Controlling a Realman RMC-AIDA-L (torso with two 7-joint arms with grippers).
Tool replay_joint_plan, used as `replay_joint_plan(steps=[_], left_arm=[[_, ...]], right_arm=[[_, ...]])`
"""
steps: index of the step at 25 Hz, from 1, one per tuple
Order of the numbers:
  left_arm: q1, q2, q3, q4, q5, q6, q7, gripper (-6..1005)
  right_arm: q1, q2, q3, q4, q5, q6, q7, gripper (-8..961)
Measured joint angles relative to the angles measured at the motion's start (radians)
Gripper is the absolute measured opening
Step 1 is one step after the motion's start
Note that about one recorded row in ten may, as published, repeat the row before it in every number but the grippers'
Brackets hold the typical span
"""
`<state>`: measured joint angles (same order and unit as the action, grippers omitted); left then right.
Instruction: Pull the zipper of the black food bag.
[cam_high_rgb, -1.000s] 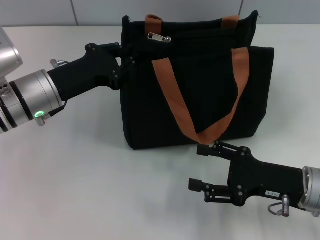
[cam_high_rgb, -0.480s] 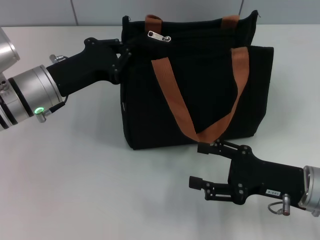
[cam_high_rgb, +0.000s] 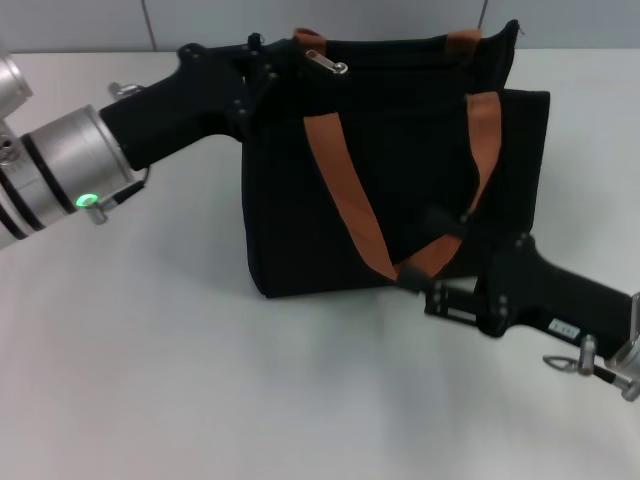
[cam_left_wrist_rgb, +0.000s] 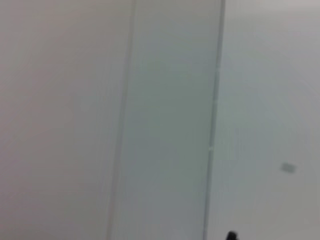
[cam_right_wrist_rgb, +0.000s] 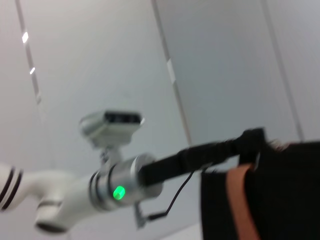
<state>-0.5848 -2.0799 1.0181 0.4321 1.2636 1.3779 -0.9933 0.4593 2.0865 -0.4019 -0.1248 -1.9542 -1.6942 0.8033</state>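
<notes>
The black food bag (cam_high_rgb: 400, 150) stands upright mid-table, with orange-brown handles (cam_high_rgb: 340, 190). The silver zipper pull (cam_high_rgb: 328, 65) lies at the left end of the top edge. My left gripper (cam_high_rgb: 285, 62) reaches in from the left and sits at the bag's top left corner, right beside the pull. My right gripper (cam_high_rgb: 438, 262) is open and moving in front of the lower part of the bag, astride the hanging handle loop. The right wrist view shows my left arm (cam_right_wrist_rgb: 125, 187) reaching to the bag's top corner (cam_right_wrist_rgb: 270, 190). The left wrist view shows only a pale wall.
The bag stands on a white table (cam_high_rgb: 200, 380). A grey panelled wall (cam_high_rgb: 200, 20) runs behind it. My left arm's silver wrist (cam_high_rgb: 60, 170) lies across the table's left side, and my right arm's wrist (cam_high_rgb: 600, 340) is at the lower right.
My left gripper has risen from the bag's left side to its top edge by the zipper pull. My right gripper has lifted off the table and moved up in front of the bag.
</notes>
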Motion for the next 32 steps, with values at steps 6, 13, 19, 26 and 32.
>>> replay_joint_plan(steps=[6,13,19,26,32], left_arm=[[-0.015,0.0,0.134,0.018,-0.082,0.005,0.008,31],[-0.026,0.0,0.19,0.069,-0.136,0.003,-0.006,31],[-0.02,0.0,0.249,0.084,-0.222,-0.042,-0.005,31],[-0.018,0.0,0.288,0.098,-0.244,-0.037,-0.002,31],[-0.028,0.0,0.36,0.124,-0.269,-0.086,0.01,31]], right_arm=[[0.001,0.001,0.0,0.045,0.15,-0.002,0.008,839],[0.014,0.002,0.0,0.065,0.284,-0.005,0.086,839],[0.035,0.003,0.0,0.067,0.302,-0.019,0.102,838],[0.05,0.003,0.013,0.109,0.403,-0.045,0.123,839],[0.105,0.002,0.007,0.115,0.426,-0.057,0.135,840]])
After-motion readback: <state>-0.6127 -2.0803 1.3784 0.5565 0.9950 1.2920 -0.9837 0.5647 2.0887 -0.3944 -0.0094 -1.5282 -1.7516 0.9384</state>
